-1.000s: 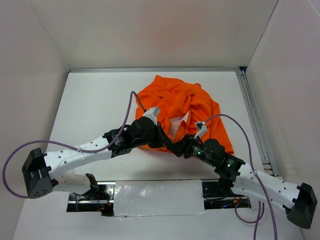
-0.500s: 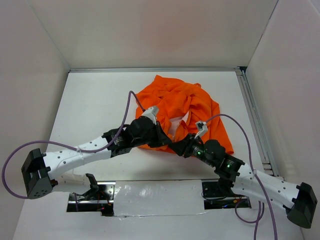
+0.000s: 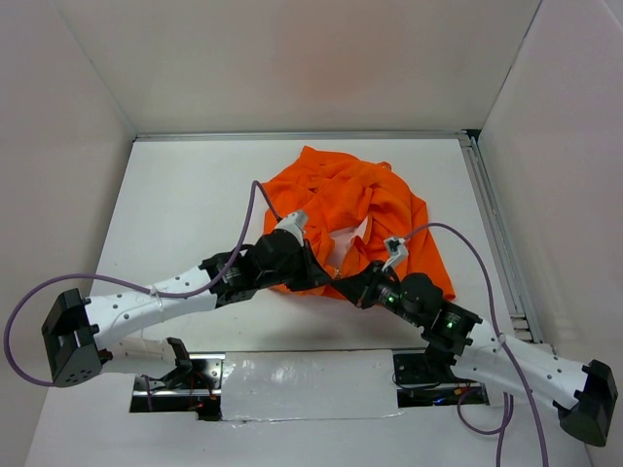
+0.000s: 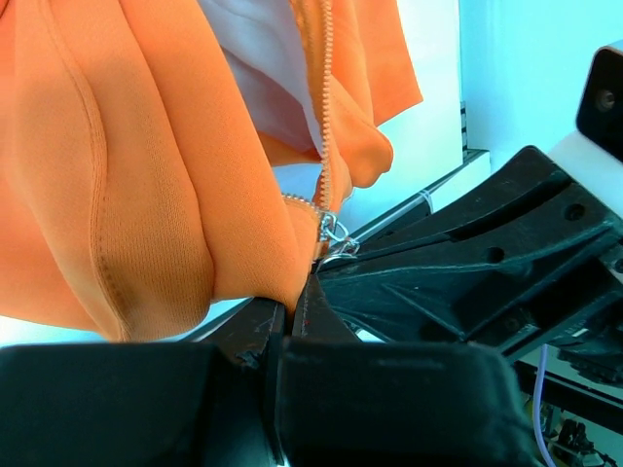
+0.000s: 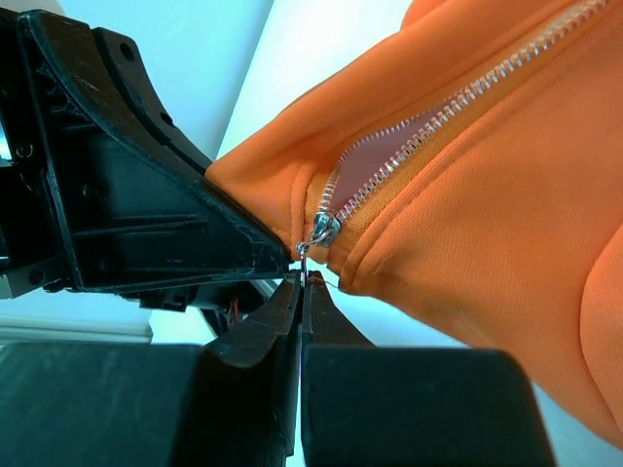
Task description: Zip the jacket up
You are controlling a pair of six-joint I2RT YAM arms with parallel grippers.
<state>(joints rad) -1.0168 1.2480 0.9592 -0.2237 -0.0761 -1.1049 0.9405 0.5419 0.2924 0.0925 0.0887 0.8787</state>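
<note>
The orange jacket (image 3: 375, 195) lies crumpled at the table's middle, its pale lining (image 4: 263, 68) showing at the near side. The silver zipper (image 5: 458, 107) stands open above its slider (image 5: 322, 230), which sits at the bottom hem. My left gripper (image 4: 290, 306) is shut on the orange hem right beside the slider (image 4: 331, 230). My right gripper (image 5: 303, 277) is shut on the thin metal pull that hangs under the slider. Both grippers meet at the jacket's near edge, left gripper (image 3: 316, 275) and right gripper (image 3: 343, 284) almost touching.
White walls box in the table on three sides. A metal rail (image 3: 494, 229) runs along the right edge. A foil-covered plate (image 3: 302, 384) lies between the arm bases. Purple cables (image 3: 258, 199) loop above both arms.
My right gripper has gone from open to shut, now pinching the zipper pull. The left gripper keeps its hold on the hem.
</note>
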